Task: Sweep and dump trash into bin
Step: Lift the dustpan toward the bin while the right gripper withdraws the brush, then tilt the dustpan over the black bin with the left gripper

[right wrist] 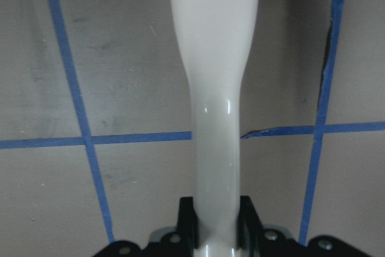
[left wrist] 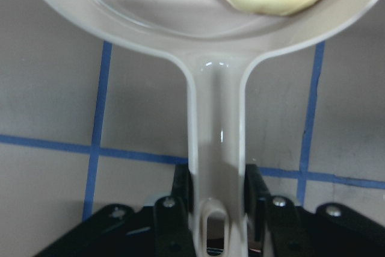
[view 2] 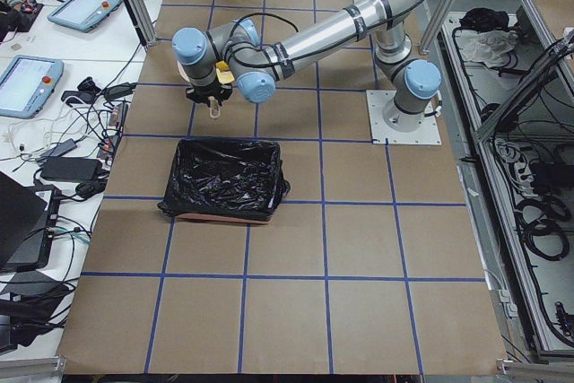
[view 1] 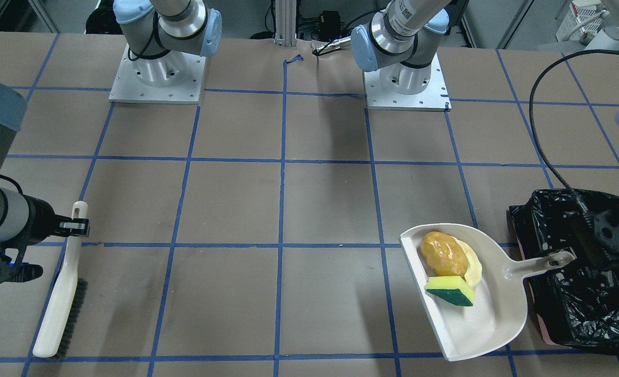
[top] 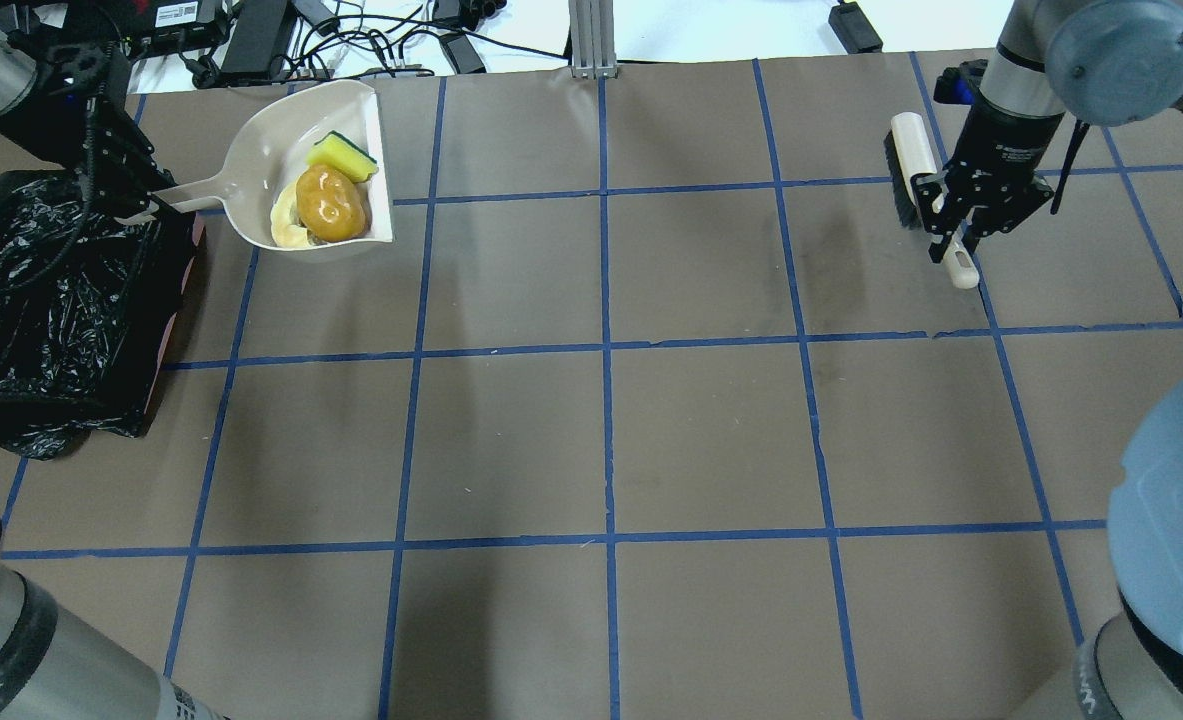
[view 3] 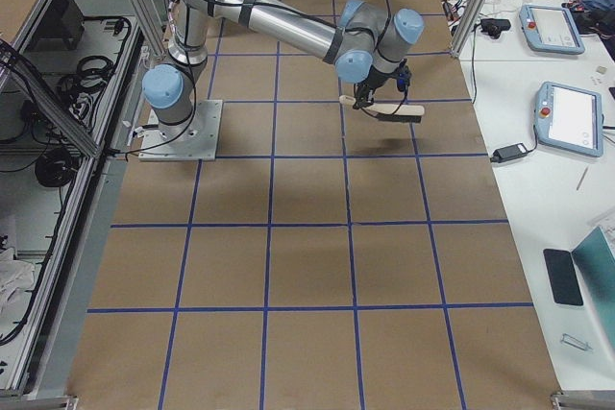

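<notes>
Seemingly lifted, dustpan [view 1: 492,319] hangs from left tool [left wrist: 218,194] beside the bin [view 1: 592,309].

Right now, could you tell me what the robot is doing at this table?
The left gripper holds the dustpan by its handle, beside the bin. All three pieces of trash, the potato, the sponge and the pale croissant-like piece, lie in the dustpan, not yet dumped. The right gripper holds the brush by its handle on the opposite side.
</notes>
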Action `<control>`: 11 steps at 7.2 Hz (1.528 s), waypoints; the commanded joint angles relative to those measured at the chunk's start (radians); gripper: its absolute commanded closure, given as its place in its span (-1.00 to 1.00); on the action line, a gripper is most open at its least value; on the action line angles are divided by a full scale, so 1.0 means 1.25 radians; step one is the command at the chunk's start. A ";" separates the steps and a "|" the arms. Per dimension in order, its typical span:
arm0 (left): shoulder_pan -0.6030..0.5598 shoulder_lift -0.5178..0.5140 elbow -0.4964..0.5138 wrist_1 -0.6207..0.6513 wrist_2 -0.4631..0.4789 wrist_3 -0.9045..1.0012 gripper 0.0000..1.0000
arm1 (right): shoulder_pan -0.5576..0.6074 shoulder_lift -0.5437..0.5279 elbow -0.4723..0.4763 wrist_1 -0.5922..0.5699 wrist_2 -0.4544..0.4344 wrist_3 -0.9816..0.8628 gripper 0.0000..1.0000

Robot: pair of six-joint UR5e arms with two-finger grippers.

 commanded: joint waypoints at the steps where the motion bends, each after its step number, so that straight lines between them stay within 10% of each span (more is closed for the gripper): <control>1: 0.051 0.010 0.006 -0.041 -0.035 0.001 1.00 | -0.058 0.004 0.082 -0.127 -0.013 -0.063 1.00; 11: 0.327 0.017 0.097 -0.136 0.090 0.076 1.00 | -0.080 0.005 0.122 -0.147 -0.060 -0.127 1.00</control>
